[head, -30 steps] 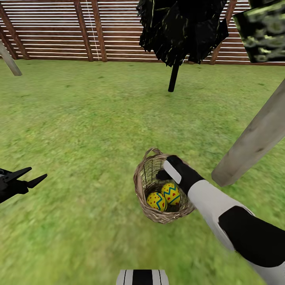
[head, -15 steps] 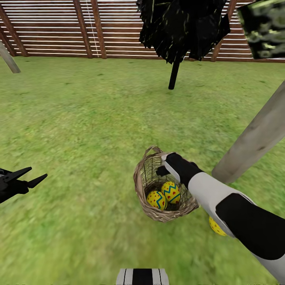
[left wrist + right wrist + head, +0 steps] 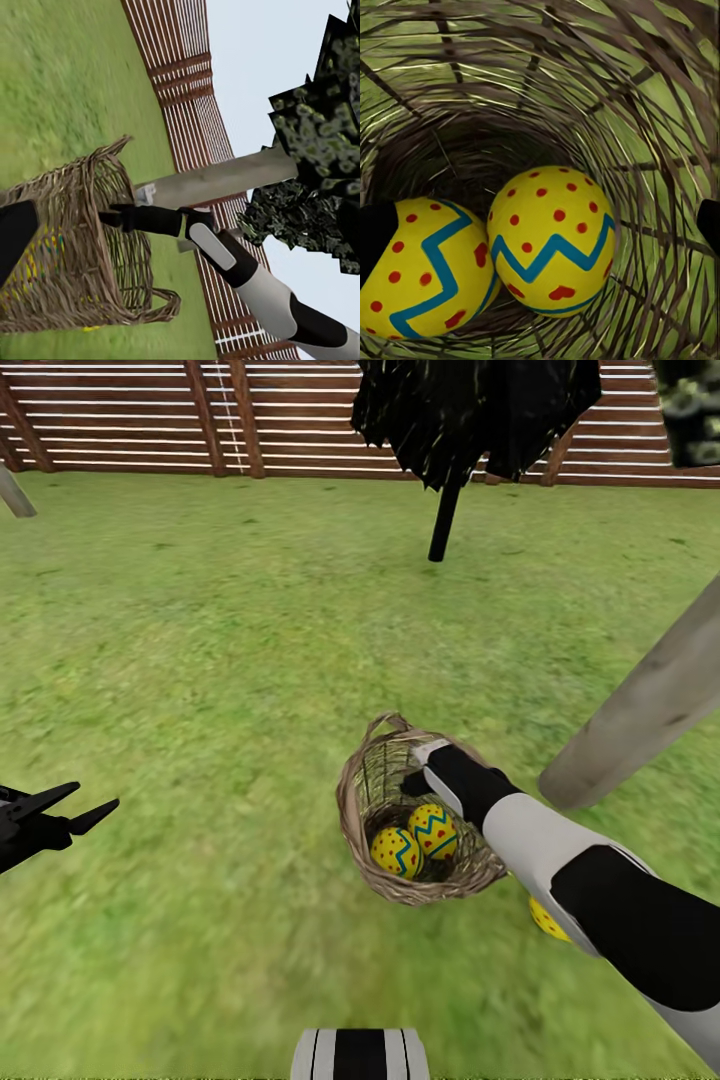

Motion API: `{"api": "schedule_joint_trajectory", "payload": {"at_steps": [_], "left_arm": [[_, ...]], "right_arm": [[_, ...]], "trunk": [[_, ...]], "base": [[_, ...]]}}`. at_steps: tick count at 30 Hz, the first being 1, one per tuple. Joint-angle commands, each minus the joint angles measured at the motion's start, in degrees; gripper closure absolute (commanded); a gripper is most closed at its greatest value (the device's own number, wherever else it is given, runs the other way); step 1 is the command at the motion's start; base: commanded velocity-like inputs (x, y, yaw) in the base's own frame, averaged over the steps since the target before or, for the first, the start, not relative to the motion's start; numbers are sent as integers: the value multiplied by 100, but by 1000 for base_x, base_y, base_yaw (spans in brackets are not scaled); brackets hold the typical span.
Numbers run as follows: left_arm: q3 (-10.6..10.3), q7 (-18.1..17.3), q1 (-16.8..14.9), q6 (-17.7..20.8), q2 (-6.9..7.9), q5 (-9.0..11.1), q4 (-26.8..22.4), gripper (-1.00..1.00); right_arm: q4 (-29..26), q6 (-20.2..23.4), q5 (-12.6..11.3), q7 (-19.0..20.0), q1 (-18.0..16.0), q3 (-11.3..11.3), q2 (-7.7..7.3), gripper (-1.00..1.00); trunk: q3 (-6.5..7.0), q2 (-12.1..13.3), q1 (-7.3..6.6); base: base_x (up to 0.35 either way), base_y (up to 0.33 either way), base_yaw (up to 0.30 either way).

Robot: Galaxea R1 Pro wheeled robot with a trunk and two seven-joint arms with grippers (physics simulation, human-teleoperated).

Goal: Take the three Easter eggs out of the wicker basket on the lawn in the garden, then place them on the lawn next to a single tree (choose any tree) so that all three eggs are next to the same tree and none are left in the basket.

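The wicker basket (image 3: 360, 800) stands on the lawn (image 3: 200, 660), tilted a little, with two Easter eggs (image 3: 397, 852) (image 3: 433, 830) side by side in its bottom. My right gripper (image 3: 414, 772) reaches over the right rim into the basket and is open. In the right wrist view its fingertips (image 3: 373, 234) stand wide apart above both Easter eggs (image 3: 551, 240) (image 3: 424, 274), touching neither. A third egg (image 3: 545, 920) lies on the grass by the basket, half hidden by my right forearm. The tree (image 3: 640, 710) leans just right of the basket. My left gripper (image 3: 82, 808) hovers open, far to the left.
A thin black-trunked tree (image 3: 445, 520) stands behind the basket, in front of the brown slat fence (image 3: 150, 420). Open grass stretches left and ahead. In the left wrist view the basket (image 3: 82, 225), my right arm (image 3: 225, 255) and the leaning trunk (image 3: 217, 180) show.
The head view has tilted down a little. My right forearm has shifted, uncovering the third egg on the grass. The gripper stays in the basket mouth; the left arm has not moved.
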Motion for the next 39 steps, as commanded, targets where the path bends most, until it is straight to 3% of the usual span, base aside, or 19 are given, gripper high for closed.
{"api": "schedule_joint_trajectory", "payload": {"at_steps": [1, 6, 13, 39], "left_arm": [[-1, -23, -2, 61, 1, -2, 0, -100], [-1, -23, -2, 58, 1, -2, 0, -100], [-1, -23, -2, 58, 1, -2, 0, -100], [-1, -23, -2, 60, 3, -2, 0, -100]], "right_arm": [[-9, 18, -62, -47, -4, 37, -35, -100], [32, 5, -80, -116, -4, 30, -149, -100], [46, 4, -87, -637, 4, 30, -162, -100], [-38, -5, -101, -586, 4, 28, -156, -100]], "trunk": [[-27, -3, 1], [-138, -10, 14], [-226, -15, 24], [-514, -33, 58]], "base": [[0, 0, 0], [0, 0, 0], [0, 0, 0], [0, 0, 0]]}}
